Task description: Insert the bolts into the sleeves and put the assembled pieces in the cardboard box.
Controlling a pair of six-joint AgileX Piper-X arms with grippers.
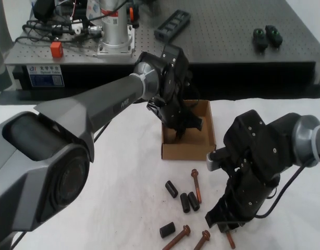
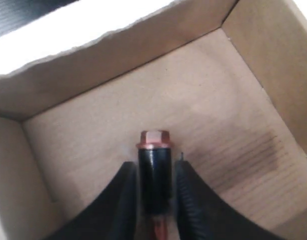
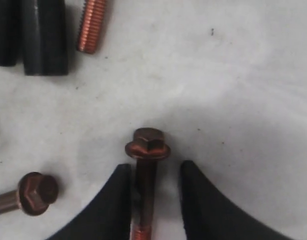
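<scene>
My left gripper is down inside the cardboard box, shut on an assembled piece: a black sleeve with a copper bolt head sticking out. In the high view this gripper hangs in the box. My right gripper is low over the white cloth, open, its fingers on either side of a copper bolt that lies flat. The high view shows the right gripper near the front edge. Loose sleeves and bolts lie left of it.
Two black sleeves, a threaded bolt end and another bolt head lie close to the right gripper. Behind the box runs a dark perforated bench with a metal post and an orange block.
</scene>
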